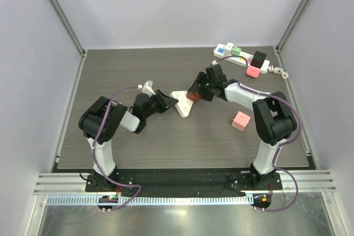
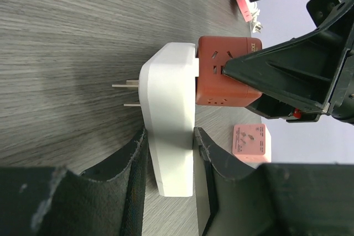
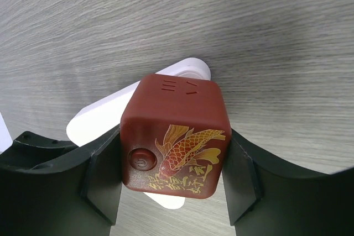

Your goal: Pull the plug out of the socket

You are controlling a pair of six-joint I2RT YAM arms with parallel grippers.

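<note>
Mid-table [image 1: 138, 70], the left gripper [image 2: 169, 139] is clamped on the white adapter [image 2: 168, 81]; the right gripper [image 3: 172, 161] is clamped on the red cube [image 3: 172, 109], which sits against the adapter's face

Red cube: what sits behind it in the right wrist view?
Behind the red cube in the right gripper lies the white adapter, edges showing; the joint between them is covered.
</note>
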